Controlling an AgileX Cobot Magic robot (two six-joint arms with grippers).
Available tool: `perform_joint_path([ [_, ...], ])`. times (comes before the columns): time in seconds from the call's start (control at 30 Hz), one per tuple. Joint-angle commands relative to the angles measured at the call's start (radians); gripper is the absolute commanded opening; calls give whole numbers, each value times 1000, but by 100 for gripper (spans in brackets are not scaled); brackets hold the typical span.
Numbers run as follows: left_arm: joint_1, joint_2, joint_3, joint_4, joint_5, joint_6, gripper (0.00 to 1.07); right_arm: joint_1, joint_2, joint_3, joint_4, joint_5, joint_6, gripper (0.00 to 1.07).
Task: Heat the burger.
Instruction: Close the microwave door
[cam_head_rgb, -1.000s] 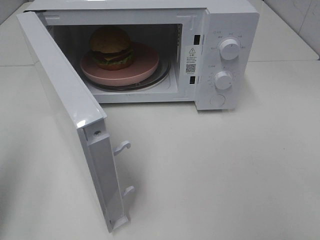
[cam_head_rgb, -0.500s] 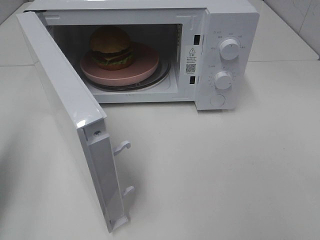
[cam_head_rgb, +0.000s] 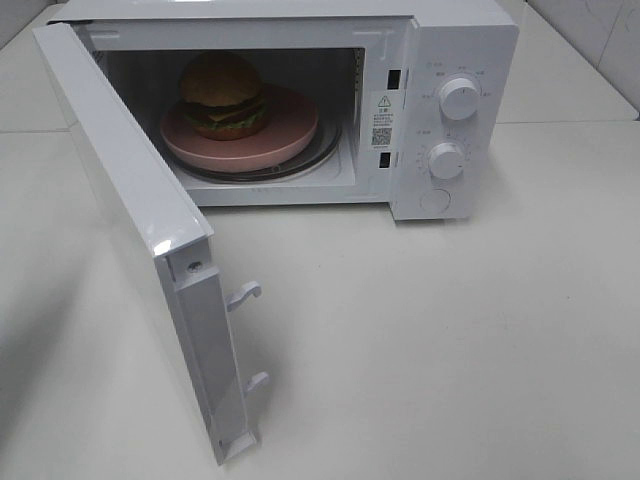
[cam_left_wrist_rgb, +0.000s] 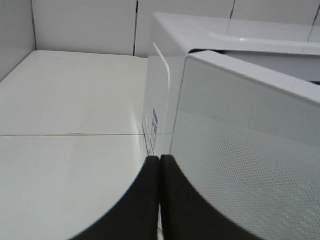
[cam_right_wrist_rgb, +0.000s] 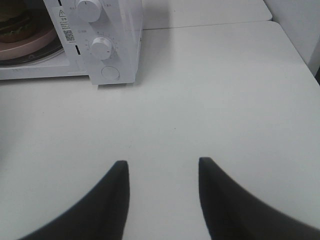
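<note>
One view, exterior, shows burger (cam_head_rgb: 222, 95) whole.

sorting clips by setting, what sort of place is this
Likely a kitchen counter, perhaps a staged one: a white microwave stands open on a pale worktop, with a burger on a pink plate inside.

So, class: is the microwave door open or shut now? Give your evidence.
Open. The door stands swung wide, latch hooks exposed, and the burger on the pink plate shows inside.
</note>
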Motion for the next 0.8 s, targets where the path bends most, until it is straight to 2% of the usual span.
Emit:
perform_joint_path([
  [0.03, 0, 68, 4, 38, -73, 5, 0, 2, -25, -1, 2, -8, -2, 47],
  [0.37, 0, 221, -5, 44, -206, 44, 0, 2, -25, -1, 2, -8, -2, 47],
  [0.5, 0, 274, -33, 84, -207, 44, 0, 2, -25, -1, 2, -8, -2, 47],
  [0.57, 0, 350, -84, 171, -229, 32, 0, 2, -25, -1, 2, -8, -2, 47],
  [0.8, 0, 433, -138, 224, -246, 6, 0, 2, -25, -1, 2, -8, -2, 47],
])
